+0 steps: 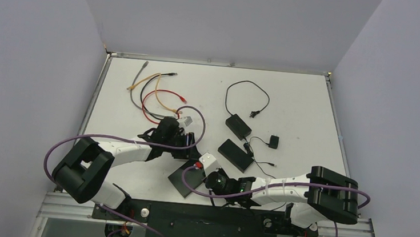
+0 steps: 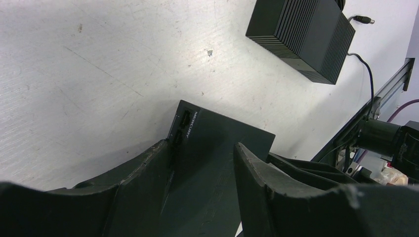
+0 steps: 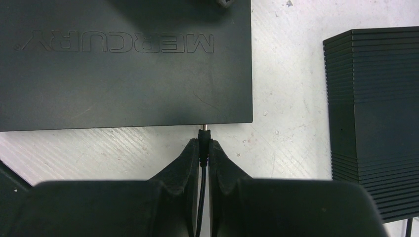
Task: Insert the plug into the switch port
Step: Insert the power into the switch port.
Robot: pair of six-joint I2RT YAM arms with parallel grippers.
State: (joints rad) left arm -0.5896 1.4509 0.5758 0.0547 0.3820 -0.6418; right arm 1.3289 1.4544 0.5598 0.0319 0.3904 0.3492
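Note:
The black Mercury switch (image 3: 123, 74) lies flat near the table's front (image 1: 182, 180). My right gripper (image 3: 203, 145) is shut on the thin black barrel plug (image 3: 203, 134). The plug's metal tip meets the switch's near side edge, and its cord runs back between the fingers. My left gripper (image 2: 200, 148) is open over the switch's other end (image 2: 217, 143). Its left finger (image 2: 148, 168) lies along the side with the ports (image 2: 180, 129), and its right finger (image 2: 257, 173) is over the top. In the top view the left gripper (image 1: 185, 142) and right gripper (image 1: 209, 178) flank the switch.
A ribbed black power brick (image 3: 375, 123) lies right of the switch (image 1: 235, 154), with another adapter (image 1: 237, 125) and a looped cord behind it. Coloured network cables (image 1: 152, 93) lie at the back left. The metal front rail (image 1: 210, 216) runs along the near edge.

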